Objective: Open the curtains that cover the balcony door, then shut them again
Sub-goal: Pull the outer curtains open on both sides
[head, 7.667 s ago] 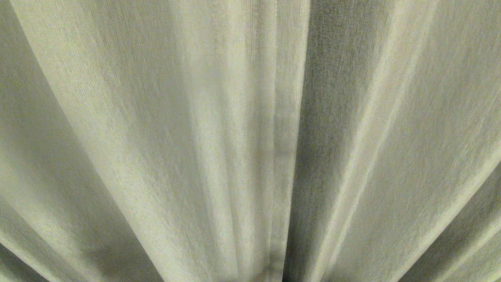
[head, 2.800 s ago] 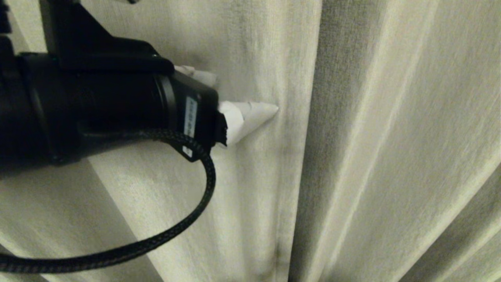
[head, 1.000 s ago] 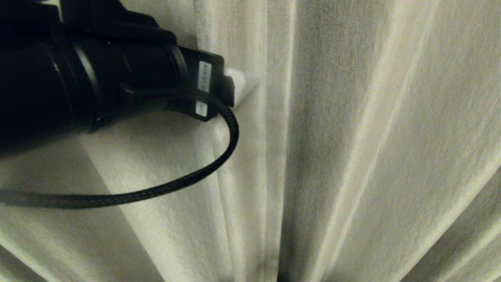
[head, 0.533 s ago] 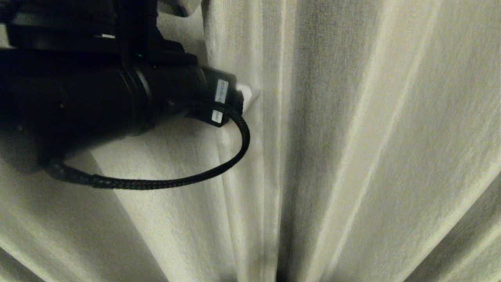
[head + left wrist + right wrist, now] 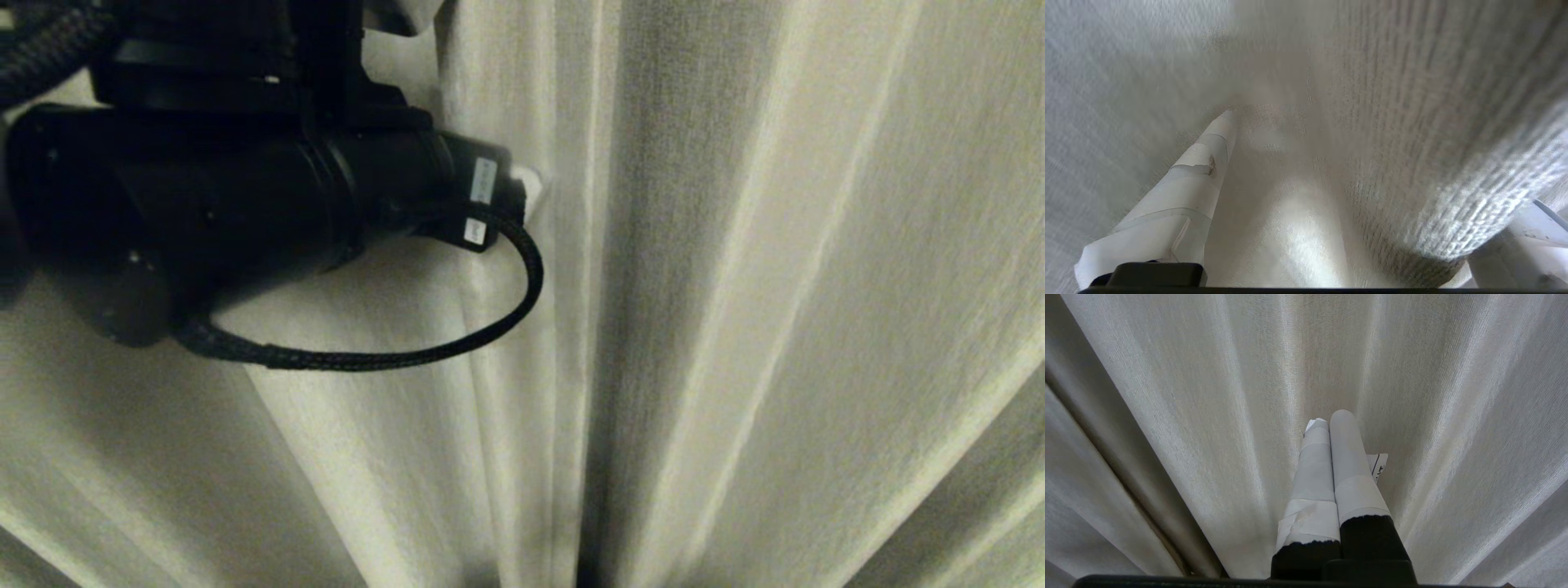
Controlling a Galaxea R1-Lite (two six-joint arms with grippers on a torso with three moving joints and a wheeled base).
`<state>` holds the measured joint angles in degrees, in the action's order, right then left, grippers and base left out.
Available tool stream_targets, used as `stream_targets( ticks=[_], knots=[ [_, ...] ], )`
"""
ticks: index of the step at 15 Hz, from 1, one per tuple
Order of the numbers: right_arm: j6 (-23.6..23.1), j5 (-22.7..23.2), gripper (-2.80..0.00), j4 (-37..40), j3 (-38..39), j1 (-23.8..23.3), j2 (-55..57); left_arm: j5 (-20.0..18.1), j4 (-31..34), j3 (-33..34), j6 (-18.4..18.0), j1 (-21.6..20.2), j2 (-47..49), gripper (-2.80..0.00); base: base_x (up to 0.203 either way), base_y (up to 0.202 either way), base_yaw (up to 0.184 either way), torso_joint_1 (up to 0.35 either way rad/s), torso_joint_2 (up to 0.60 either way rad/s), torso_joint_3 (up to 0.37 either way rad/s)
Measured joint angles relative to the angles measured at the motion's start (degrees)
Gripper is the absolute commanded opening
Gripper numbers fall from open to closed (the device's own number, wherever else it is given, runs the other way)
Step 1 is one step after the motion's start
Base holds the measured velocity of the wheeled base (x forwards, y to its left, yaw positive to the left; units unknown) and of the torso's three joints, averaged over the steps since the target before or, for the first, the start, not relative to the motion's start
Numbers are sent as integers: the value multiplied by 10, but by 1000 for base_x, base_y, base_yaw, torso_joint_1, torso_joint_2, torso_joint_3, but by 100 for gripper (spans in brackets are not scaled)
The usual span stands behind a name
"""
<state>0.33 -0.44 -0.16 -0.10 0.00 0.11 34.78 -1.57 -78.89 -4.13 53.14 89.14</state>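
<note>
Left hand [image 5: 531, 192]: reaching in from the upper left of the head view, its black wrist housing filling that corner, spread wide against the curtains [image 5: 735, 286]. In the left wrist view the hand [image 5: 1363, 196] has its two white-taped fingers far apart: one finger [image 5: 1188, 183] lies with its tip pressed into the cloth, and the other shows only as a pale stub at the frame's edge, with a thick fold of the fabric [image 5: 1433, 143] bulging between them. Nothing is pinched; the fold sits loose in the gap. Curtains: cream woven cloth in deep vertical pleats, filling every view from edge to edge. In the head view a hemmed edge runs down just right of the left hand's fingertip, and a dark slit shows at the foot of that edge where the two panels meet; the panels are drawn together. The door behind them cannot be seen. Cable [image 5: 457, 343]: a braided black lead loops down from the left wrist and back along under the housing, hanging free in front of the cloth. Right hand [image 5: 1331, 420]: seen in its own wrist view only, taped fingers pressed flat together, holding nothing, tips pointing at a pleat of the curtains [image 5: 1208, 416]; whether they touch it cannot be told.
</note>
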Motion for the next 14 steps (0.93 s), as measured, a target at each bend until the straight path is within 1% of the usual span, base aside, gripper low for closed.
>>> stream_targets(
  ticks=[2, 7, 8, 14],
  knots=[
    [0, 0, -280, 0, 0, 0, 0, 1, -24, 1, -1, 0, 8, 0, 0, 0, 0, 0, 0, 0],
    [0, 0, -280, 0, 0, 0, 0, 1, -27, 4, 0, 1, 20, 0, 0, 0, 0, 0, 0, 0],
    [0, 0, -280, 0, 0, 0, 0, 1, -28, 5, 0, 1, 21, -280, 0, 0, 0, 0, 0, 0],
    [0, 0, -280, 0, 0, 0, 0, 1, -28, 7, -1, -5, 31, -280, 0, 0, 0, 0, 0, 0]
  ],
)
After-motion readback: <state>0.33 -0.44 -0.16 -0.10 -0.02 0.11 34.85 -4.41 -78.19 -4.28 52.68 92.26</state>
